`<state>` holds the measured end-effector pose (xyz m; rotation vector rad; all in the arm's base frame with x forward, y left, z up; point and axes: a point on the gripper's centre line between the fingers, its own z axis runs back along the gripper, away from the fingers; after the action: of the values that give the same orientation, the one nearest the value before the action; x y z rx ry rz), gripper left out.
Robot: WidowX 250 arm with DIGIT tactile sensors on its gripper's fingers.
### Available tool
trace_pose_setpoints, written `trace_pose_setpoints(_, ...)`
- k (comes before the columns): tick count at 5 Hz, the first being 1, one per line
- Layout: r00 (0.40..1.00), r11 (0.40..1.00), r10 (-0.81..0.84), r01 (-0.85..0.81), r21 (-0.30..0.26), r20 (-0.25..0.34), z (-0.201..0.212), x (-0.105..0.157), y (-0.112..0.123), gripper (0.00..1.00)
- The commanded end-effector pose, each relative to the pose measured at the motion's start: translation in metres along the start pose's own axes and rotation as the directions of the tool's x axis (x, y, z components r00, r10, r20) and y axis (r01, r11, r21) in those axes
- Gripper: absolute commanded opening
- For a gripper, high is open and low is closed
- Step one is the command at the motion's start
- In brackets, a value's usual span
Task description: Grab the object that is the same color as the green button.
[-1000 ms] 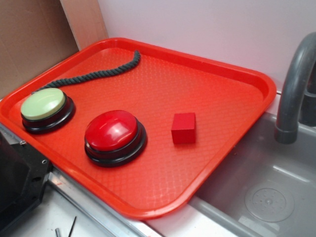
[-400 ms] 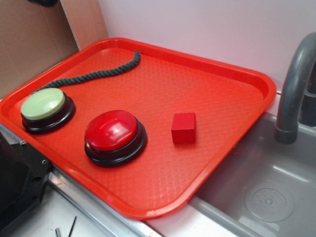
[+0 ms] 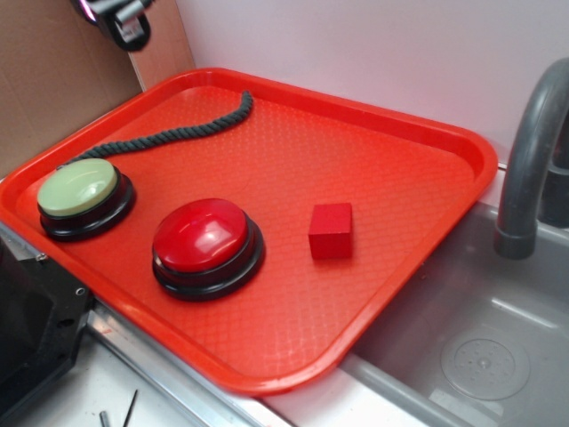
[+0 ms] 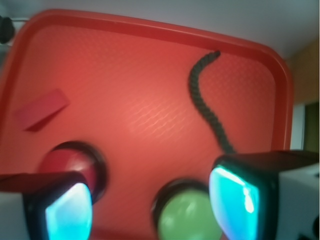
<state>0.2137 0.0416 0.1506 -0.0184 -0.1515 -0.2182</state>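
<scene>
Looking across the red tray [image 3: 418, 191], we saw the dark green rope [image 3: 169, 133] lying flat along its far left edge, its long axis running from the far left corner, where the tip curled, toward the green button [image 3: 78, 187] at the near left corner; its other end lay just beside that button. On the tray too were the red button [image 3: 202, 236], near the front edge, and a small red cube [image 3: 331, 229] toward the middle. Our gripper [image 4: 150, 205] hung above the tray, jaws spread wide and holding nothing. A grey sink [image 3: 480, 347] sat beside the tray's right edge.
</scene>
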Motion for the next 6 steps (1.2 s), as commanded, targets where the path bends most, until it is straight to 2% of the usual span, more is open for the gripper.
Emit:
trace_pose_setpoints(1,0.991,0.992,-0.127,0.127,-0.006,0.03,-0.048,0.017,0.046,1.0)
trace_pose_setpoints(2,0.981,0.98,-0.193,0.195,0.049,-0.031,-0.083,0.021,0.057,1.0)
trace_pose_setpoints(3,0.974,0.974,-0.216,0.22,0.062,-0.062,-0.107,0.017,0.071,1.0)
trace_pose_setpoints(5,0.948,0.952,-0.305,0.303,-0.036,-0.094,-0.142,0.012,0.072,1.0)
trace_pose_setpoints(6,0.924,0.932,-0.359,0.347,-0.105,-0.132,-0.15,0.013,0.079,0.0)
